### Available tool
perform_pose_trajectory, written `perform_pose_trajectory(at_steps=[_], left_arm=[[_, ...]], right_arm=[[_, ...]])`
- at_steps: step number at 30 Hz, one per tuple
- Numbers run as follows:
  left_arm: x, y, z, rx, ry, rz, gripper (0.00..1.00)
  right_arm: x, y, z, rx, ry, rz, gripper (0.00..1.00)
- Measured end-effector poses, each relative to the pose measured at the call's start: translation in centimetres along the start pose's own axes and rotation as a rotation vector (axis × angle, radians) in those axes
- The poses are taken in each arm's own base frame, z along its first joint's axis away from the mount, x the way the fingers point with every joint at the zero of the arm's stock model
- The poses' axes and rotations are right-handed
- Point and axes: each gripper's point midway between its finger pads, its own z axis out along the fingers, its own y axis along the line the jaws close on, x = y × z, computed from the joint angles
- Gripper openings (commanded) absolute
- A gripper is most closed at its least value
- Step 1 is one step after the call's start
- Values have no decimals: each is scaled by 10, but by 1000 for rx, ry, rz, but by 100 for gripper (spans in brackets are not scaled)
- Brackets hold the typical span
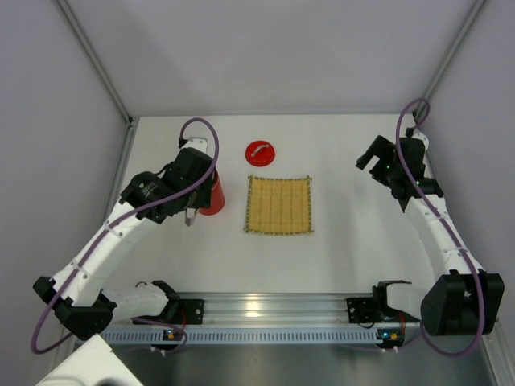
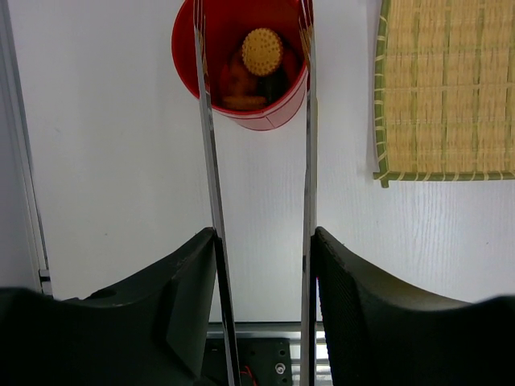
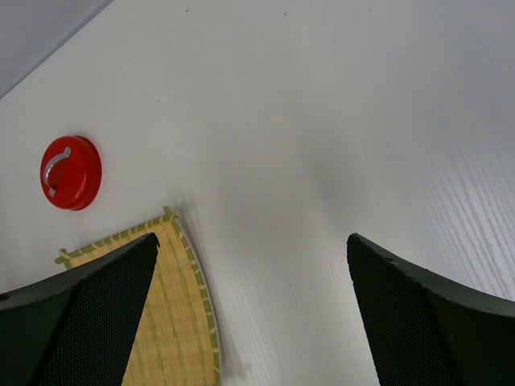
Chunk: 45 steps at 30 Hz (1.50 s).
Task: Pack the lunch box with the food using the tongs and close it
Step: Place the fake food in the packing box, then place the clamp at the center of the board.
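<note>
The red lunch box (image 1: 214,195) stands open left of the mat, with my left gripper (image 1: 191,197) right beside it. In the left wrist view the food (image 2: 262,51) lies inside the lunch box (image 2: 265,114): a round orange-yellow slice on top of reddish-brown and dark pieces. My left gripper (image 2: 264,237) holds the tongs (image 2: 211,161), whose two silver arms stand apart, their tips at the box's rim with nothing between them. The red lid (image 1: 260,151) with its pale handle lies on the table behind the mat. My right gripper (image 1: 372,158) hangs open and empty at the far right.
The square yellow bamboo mat (image 1: 278,205) lies bare in the middle of the table. In the right wrist view the lid (image 3: 71,172) and a corner of the mat (image 3: 173,322) show left of the open right gripper (image 3: 251,241). Grey walls close in the table.
</note>
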Motion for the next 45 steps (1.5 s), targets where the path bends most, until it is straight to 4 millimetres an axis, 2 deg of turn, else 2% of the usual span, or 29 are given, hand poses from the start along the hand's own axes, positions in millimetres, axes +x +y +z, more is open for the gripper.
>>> perform_pose_trajectory(at_steps=[7, 9, 13, 16, 18, 22, 25, 28, 32, 35, 39, 45], left_arm=[[-4, -3, 1, 9, 0, 13, 51], [-17, -9, -2, 28, -15, 11, 50], [-60, -37, -6, 109, -82, 1, 50], [-90, -72, -1, 182, -129, 18, 50], [-106, -105, 9, 242, -140, 41, 50], [-121, -180, 48, 362, -132, 84, 50], [-114, -235, 86, 449, -112, 117, 50], [-98, -281, 121, 516, -107, 141, 51], [-76, -338, 155, 592, -131, 164, 52], [-54, -376, 178, 633, -144, 182, 56], [-27, -415, 206, 649, -147, 205, 62], [2, -443, 237, 628, -148, 228, 76]], right_arm=[[0, 0, 0, 0, 0, 0, 100], [0, 0, 0, 0, 0, -1, 99], [-1, -1, -1, 4, -4, -2, 99], [-5, -2, -6, 11, -21, -2, 99], [-11, 0, -14, 11, -39, -1, 99], [-39, 7, -44, -7, -143, 8, 99], [-66, 12, -78, -27, -257, 24, 99], [-89, 16, -111, -47, -362, 41, 100], [-106, 18, -137, -51, -437, 49, 99], [-106, 13, -139, -30, -435, 42, 100], [-97, 7, -131, 4, -394, 27, 100], [-94, 5, -127, 16, -376, 17, 99]])
